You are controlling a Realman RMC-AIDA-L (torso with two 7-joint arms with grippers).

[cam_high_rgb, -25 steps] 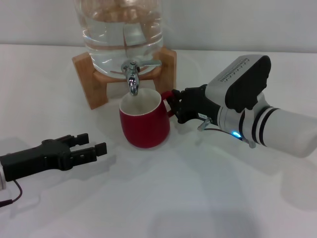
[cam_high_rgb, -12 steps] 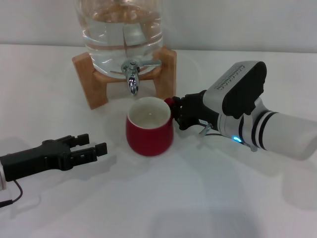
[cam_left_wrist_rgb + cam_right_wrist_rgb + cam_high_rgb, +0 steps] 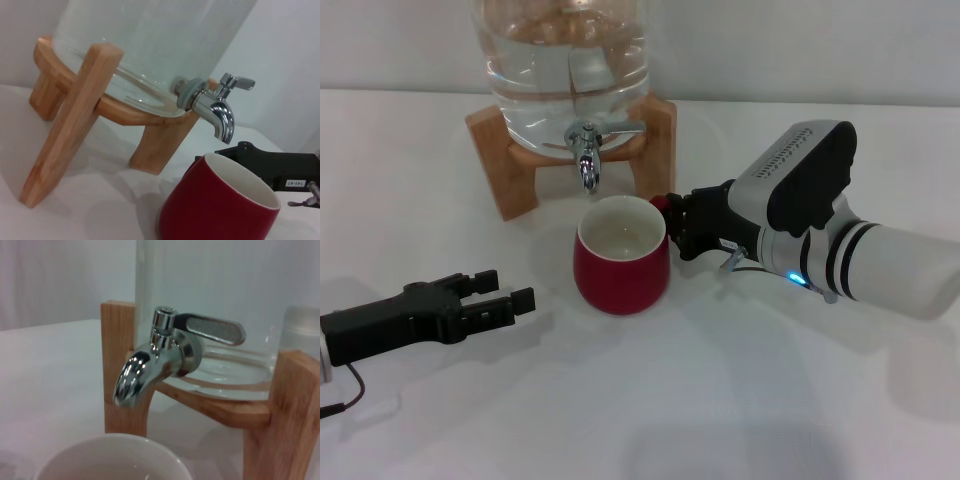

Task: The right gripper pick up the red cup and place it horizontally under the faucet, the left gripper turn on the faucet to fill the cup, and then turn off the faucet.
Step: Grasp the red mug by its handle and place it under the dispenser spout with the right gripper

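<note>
The red cup point(image 3: 621, 257) stands upright on the white table point(image 3: 740, 400), mouth up, toward the table's far edge and just in front of the faucet point(image 3: 587, 152). The chrome spout hangs over the cup's far rim without touching it, and the flat lever handle point(image 3: 209, 328) lies level, pointing sideways. The faucet sits in a clear water jar point(image 3: 563, 55) that rests on a wooden stand point(image 3: 510, 160) near the far edge; the stand's legs flank the spout on both sides, close to the cup.

The right gripper point(image 3: 672, 222) reaches in from the table's right side and its jaws are closed on the cup's small handle, the black claw pressed against the cup's right flank. Its bulky grey wrist point(image 3: 798, 215) fills the space to the right of the cup.

The left gripper point(image 3: 508, 289) lies low by the table's left edge, well apart from cup and faucet, its prongs wide open and holding nothing.
</note>
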